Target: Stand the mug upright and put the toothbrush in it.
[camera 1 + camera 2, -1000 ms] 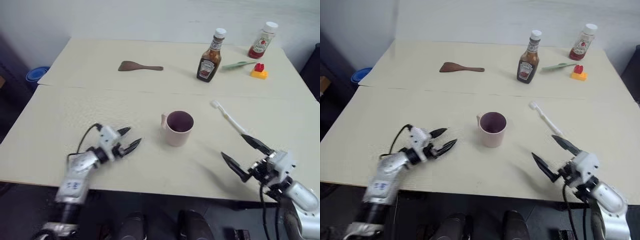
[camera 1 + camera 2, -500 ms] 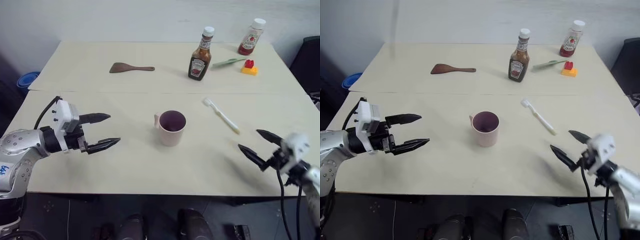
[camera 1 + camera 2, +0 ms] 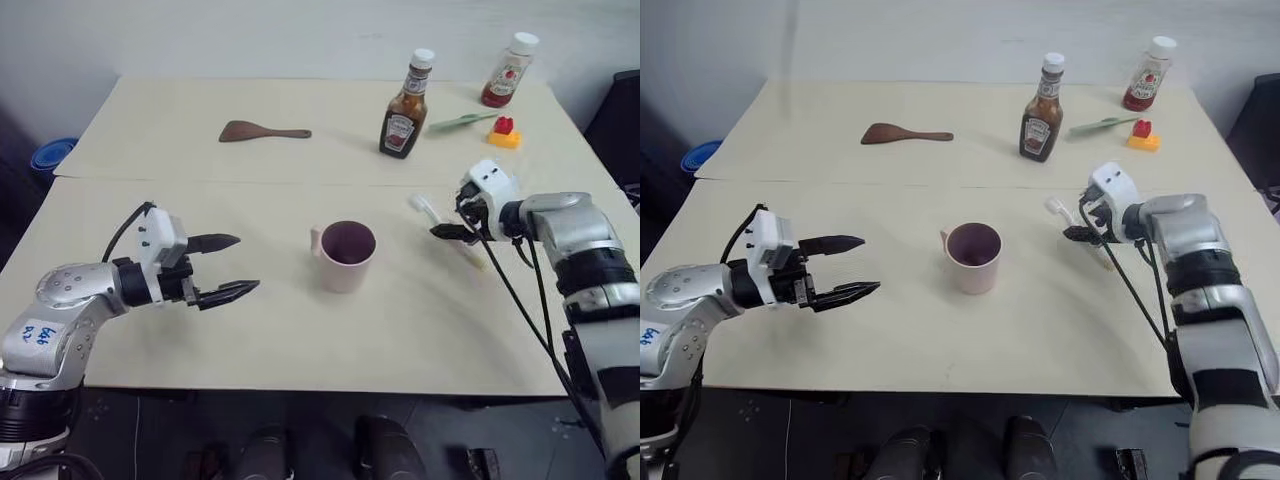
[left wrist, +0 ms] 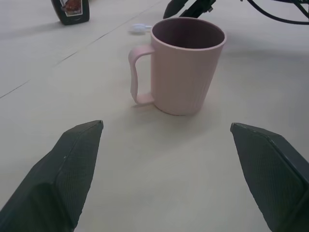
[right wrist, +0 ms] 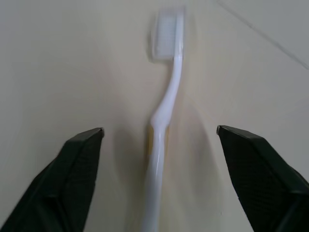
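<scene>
The mug [image 3: 346, 255] already stands upright mid-counter, ribbed pale pink with a dark inside, its handle towards your left side. The toothbrush [image 5: 164, 111] lies flat on the counter [image 3: 300, 340] to the mug's right, slim, smooth and white. Your right tool [image 3: 462, 228] is the nearer one: it hangs just over the brush, jaws spread either side of the handle, long axis running between them. Your left tool [image 3: 232, 268] hovers spread and empty, left of the mug.

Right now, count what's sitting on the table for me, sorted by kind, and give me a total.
Mugs: 1, the mug
Toothbrushes: 1, the toothbrush
Sauce bottles: 2
Spatulas: 1
Green utensils: 1
Toy blocks: 1
Total: 7
</scene>
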